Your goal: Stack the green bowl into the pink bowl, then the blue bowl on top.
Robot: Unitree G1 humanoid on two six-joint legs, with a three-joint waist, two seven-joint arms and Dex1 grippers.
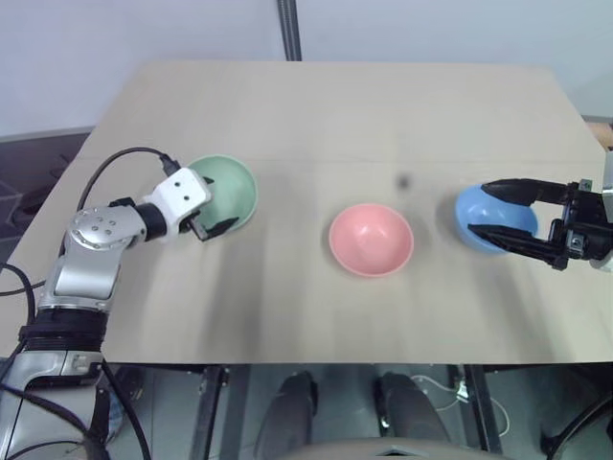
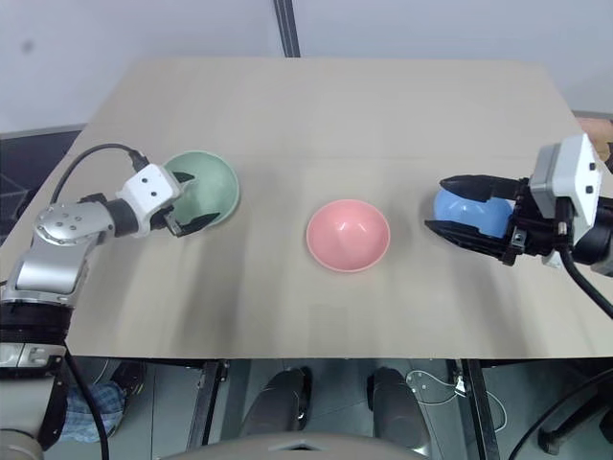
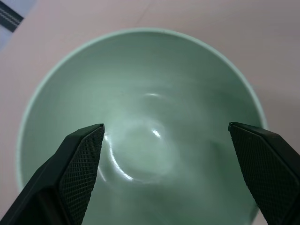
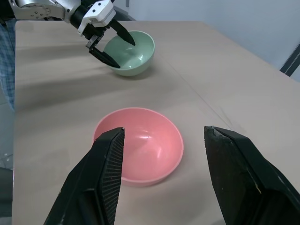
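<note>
Wooden table (image 1: 316, 125), three bowls in a row, pink bowl (image 1: 371, 240) in the middle.

Taken from the pink bowl: the green bowl (image 1: 226, 190) lies well to the robot's left, with the left gripper (image 1: 213, 203) at its near rim, jaws spread wide, both fingertips over the hollow, nothing yet held. The blue bowl (image 1: 493, 218) lies to the right, the right gripper (image 1: 500, 211) spread about it. The left arm is judged nearer for the green bowl.

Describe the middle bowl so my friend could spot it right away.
On the light wooden table, three small bowls sit in a row. The pink bowl is the middle one, between the green bowl and the blue bowl, and no gripper is near it.
</note>
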